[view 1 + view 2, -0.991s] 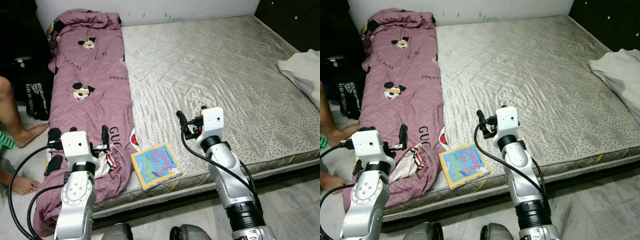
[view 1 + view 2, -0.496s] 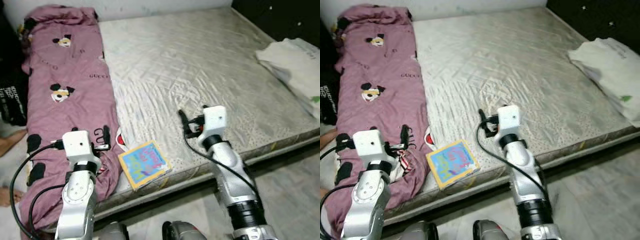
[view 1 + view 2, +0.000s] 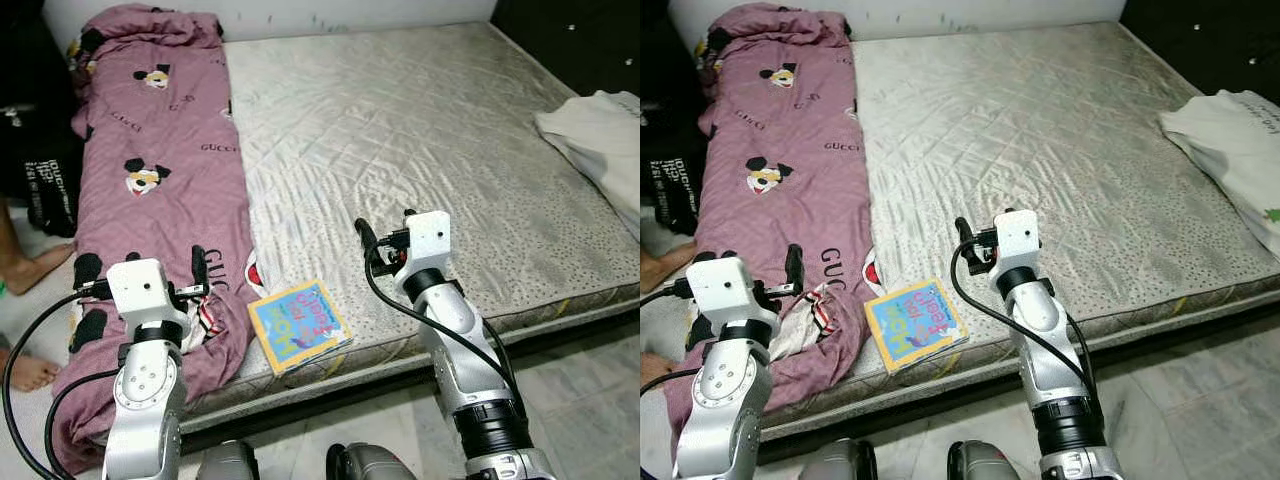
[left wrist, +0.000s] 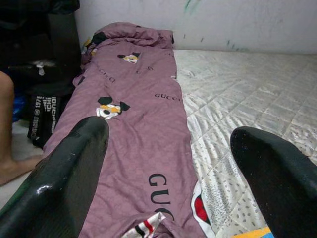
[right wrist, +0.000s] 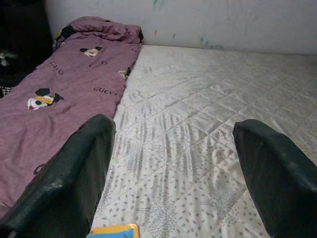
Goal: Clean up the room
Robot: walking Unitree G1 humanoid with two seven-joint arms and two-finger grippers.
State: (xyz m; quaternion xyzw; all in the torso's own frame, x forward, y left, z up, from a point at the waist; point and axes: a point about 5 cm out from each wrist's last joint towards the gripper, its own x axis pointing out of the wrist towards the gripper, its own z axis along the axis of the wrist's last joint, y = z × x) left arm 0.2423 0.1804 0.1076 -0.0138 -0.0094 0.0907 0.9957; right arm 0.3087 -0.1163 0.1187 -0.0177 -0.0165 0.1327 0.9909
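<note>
Bare mattress (image 3: 420, 130), both claws raised over its near edge.
Left claw (image 3: 140, 286) wide above purple quilt (image 3: 160, 190); right claw (image 3: 382, 238) wide; book (image 3: 299, 325) lies between them.

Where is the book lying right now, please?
In the eye views the book lies flat at the mattress's near edge, beside the purple blanket on its left, between the left gripper and right gripper.

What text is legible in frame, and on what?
"GUCCI", repeated across the purple blanket lying along the robot's left side of the mattress.
White lettering on the black bag on the floor beside the bed: too blurred to read.
Big letters on the colourful book at the mattress's near edge: blurred, not readable.
</note>
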